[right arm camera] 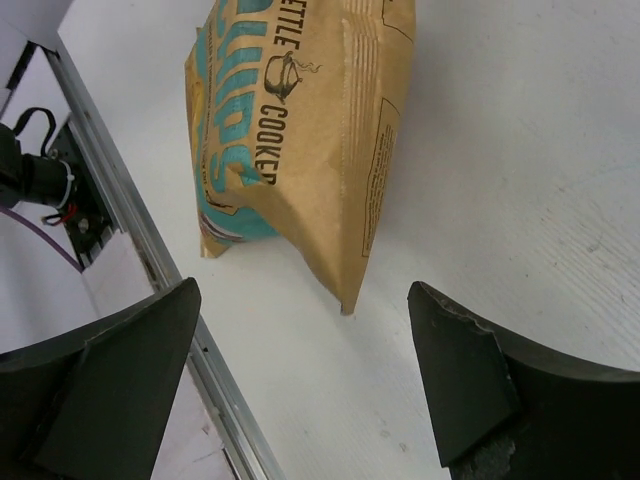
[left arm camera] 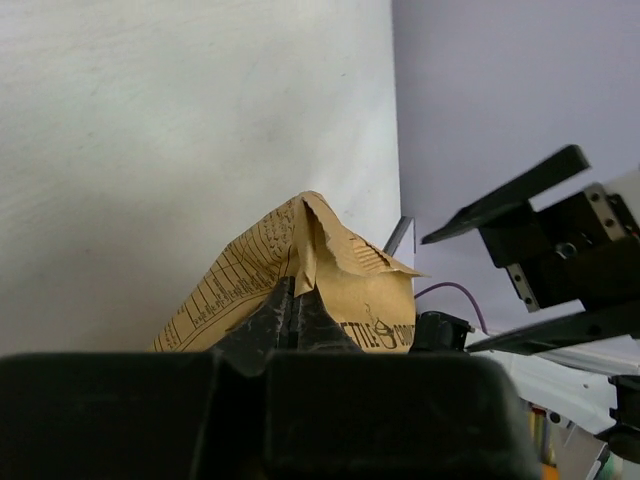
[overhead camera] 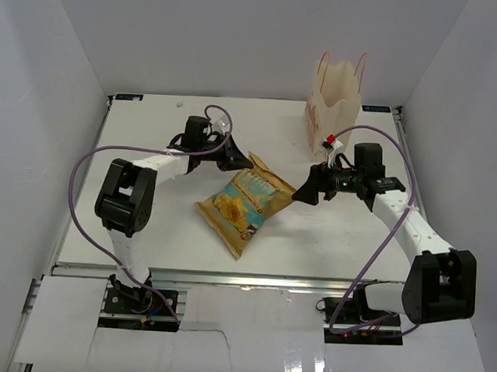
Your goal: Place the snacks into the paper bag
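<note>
at tips of left gripper (overhead camera: 237, 162), chips bag (overhead camera: 243, 204) corner is being pinched; right gripper (overhead camera: 305, 189) is gaping wide; lift likely needing height over paper bag (overhead camera: 336, 107).

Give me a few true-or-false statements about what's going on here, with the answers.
1. The chips bag is already inside the paper bag. False: it is still out on the table, nearer the arms than the paper bag.
2. The left gripper is shut on an edge of the chips bag. True.
3. The right gripper is open and holds nothing. True.
4. The paper bag lies flat on its side. False: it stands upright.
</note>
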Robot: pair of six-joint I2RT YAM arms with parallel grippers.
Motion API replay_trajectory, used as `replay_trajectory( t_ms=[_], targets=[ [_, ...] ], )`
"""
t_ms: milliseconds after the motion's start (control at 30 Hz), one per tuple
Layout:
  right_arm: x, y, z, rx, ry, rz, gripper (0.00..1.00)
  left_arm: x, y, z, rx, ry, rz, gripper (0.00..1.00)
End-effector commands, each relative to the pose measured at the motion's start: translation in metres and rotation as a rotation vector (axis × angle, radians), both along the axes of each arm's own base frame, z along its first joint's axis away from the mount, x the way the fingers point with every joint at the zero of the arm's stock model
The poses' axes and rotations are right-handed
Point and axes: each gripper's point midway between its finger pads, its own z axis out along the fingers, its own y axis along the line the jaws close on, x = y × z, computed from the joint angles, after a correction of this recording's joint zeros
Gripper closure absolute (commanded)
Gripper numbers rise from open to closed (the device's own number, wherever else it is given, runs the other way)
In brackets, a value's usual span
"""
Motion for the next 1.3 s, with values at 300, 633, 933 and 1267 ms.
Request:
replay_trajectory(
  t_ms=[300, 633, 933, 1267],
  targets=[
    [0.002, 0.043, -0.006, 0.122, 0.027, 0.155, 0.10, -0.015, 0.000, 0.066, -0.103, -0.152, -0.055, 1.00],
    [0.002, 0.067, -0.011, 0.108, 0.066, 0.225, 0.53, -0.016, 0.002, 0.087, -0.120, -0.187, -0.044, 0.92],
    [-0.012, 0.060, 0.041, 0.115, -0.218, 0.336, 0.92, -0.003, 0.005, 0.161, -0.149, -0.393, -0.003, 0.37],
    [0.034, 0.026, 0.205, 0.062, -0.756, 0.233, 0.92, 0.011, 0.092, 0.268, 0.098, -0.830, 0.370, 0.02]
  ],
)
